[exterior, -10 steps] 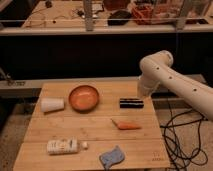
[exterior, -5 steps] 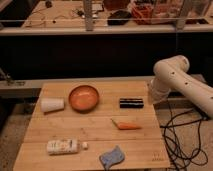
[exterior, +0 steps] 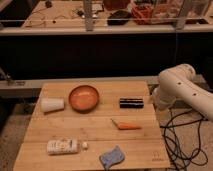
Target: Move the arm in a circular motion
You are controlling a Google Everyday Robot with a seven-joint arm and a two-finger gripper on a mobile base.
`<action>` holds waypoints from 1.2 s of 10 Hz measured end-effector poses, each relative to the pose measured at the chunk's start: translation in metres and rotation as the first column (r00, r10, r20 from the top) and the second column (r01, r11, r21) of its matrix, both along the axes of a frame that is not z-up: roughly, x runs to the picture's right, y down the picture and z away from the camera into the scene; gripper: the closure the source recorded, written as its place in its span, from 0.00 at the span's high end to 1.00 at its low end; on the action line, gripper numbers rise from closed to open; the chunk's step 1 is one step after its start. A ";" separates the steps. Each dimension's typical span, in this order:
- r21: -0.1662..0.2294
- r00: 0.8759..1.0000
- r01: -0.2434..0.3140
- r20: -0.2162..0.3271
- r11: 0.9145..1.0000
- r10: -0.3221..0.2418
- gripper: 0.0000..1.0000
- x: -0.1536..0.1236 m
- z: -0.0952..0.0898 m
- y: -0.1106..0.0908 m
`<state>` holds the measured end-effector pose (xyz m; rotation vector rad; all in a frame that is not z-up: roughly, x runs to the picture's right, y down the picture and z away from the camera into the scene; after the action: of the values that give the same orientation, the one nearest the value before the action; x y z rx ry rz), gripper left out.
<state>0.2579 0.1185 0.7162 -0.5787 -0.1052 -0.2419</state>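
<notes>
The cream-white arm [exterior: 182, 86] comes in from the right edge. Its rounded joint with small dark dots stands just off the wooden table's right edge [exterior: 156, 125]. A short segment drops from the joint to well above table height, next to the black case [exterior: 131, 102]. My gripper shows faintly at that lower end of the arm. The arm touches nothing on the table.
On the table are an orange bowl [exterior: 83, 97], a white cup on its side [exterior: 52, 104], a carrot [exterior: 127, 126], a white bottle lying flat [exterior: 62, 146] and a blue-grey cloth [exterior: 112, 157]. Black cables [exterior: 180, 142] lie on the floor at right. A railing [exterior: 100, 30] runs behind.
The arm's joint has swung to the right, from above the table's right part to just off its right edge. The table objects have not moved.
</notes>
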 end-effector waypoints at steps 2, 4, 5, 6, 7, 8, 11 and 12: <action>-0.001 1.000 0.008 -0.002 1.000 -0.008 0.69 -0.001 -0.005 0.010; -0.002 0.999 0.041 0.027 0.999 -0.040 0.78 -0.025 -0.007 0.013; -0.003 0.998 0.056 0.040 0.998 -0.056 0.80 -0.033 -0.008 0.015; -0.004 0.996 0.071 0.051 0.997 -0.071 0.80 -0.039 -0.009 0.018; -0.003 0.993 0.099 0.068 0.995 -0.099 0.80 -0.047 -0.011 0.022; -0.001 0.990 0.116 0.079 0.993 -0.116 0.80 -0.053 -0.014 0.026; 0.005 0.977 0.178 0.117 0.984 -0.177 0.80 -0.085 -0.017 0.034; 0.006 0.973 0.195 0.125 0.981 -0.194 0.80 -0.092 -0.018 0.036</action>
<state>0.1658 0.1545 0.6982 -0.5804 -0.1710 -0.4689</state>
